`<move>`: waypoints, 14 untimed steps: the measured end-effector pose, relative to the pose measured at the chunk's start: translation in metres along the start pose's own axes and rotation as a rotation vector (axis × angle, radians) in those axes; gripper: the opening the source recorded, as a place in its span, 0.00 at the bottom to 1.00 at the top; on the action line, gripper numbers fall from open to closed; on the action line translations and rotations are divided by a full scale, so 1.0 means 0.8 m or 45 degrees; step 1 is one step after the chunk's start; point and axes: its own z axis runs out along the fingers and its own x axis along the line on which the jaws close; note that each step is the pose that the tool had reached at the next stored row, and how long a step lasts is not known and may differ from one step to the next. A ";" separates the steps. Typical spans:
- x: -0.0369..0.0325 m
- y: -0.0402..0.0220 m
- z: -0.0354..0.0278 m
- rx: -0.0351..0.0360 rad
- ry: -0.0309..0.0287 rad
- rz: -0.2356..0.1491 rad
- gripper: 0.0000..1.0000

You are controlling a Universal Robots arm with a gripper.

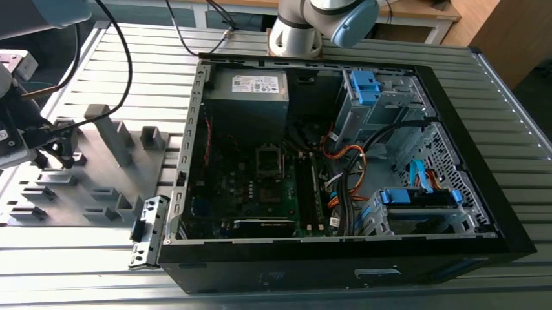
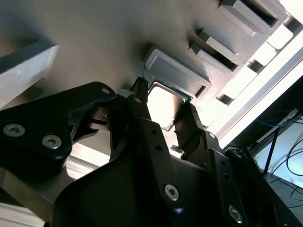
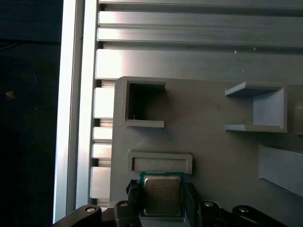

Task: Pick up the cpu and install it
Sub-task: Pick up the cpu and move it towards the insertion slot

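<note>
Closest to the lens in both wrist views is the black claw [image 2: 163,105], closed on the cpu [image 3: 162,195]. Its two fingers [image 2: 144,123] sit tight against opposite edges of the chip, with no gap showing on either side. The cpu lies flat on the grey fixture plate [image 3: 213,142], silver metal face up, with a thin green board rim showing around it. It is all but square, with no marked long axis. One free edge butts against a low raised rectangular stop [image 3: 161,162] on the plate, and its sides run square to that stop. Near the stop, other moulded pockets [image 3: 142,104] stand up from the plate.

In the exterior view the claw [image 1: 50,155] is low over the plate at the exterior view's left, on the slatted aluminium bench [image 1: 86,284]. Well apart, toward the exterior view's right, the open computer case [image 1: 345,265] lies on its side, with the motherboard's processor socket [image 1: 269,161] near its middle.
</note>
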 end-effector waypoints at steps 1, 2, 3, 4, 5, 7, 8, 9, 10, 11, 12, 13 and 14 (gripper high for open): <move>0.0000 0.0000 -0.0001 0.0001 0.0001 0.000 0.47; 0.0000 0.0000 -0.0004 0.0001 0.0001 0.000 0.47; 0.0001 0.0000 -0.0015 0.0005 0.0007 0.000 0.47; 0.0001 0.0001 -0.0027 0.0003 0.0004 0.000 0.47; 0.0001 0.0002 -0.0065 0.0001 0.0002 0.000 0.47; 0.0001 0.0005 -0.0127 0.0002 0.0003 0.000 0.47; 0.0001 0.0006 -0.0153 0.0001 0.0001 0.000 0.47; 0.0001 0.0007 -0.0178 0.0001 0.0001 0.000 0.47; 0.0002 0.0008 -0.0202 0.0000 0.0000 0.000 0.47; 0.0002 0.0009 -0.0230 0.0001 0.0001 0.000 0.47; 0.0002 0.0011 -0.0256 0.0001 0.0000 0.000 0.47; 0.0002 0.0012 -0.0286 0.0001 0.0001 0.000 0.47; 0.0002 0.0013 -0.0317 0.0001 0.0000 0.000 0.47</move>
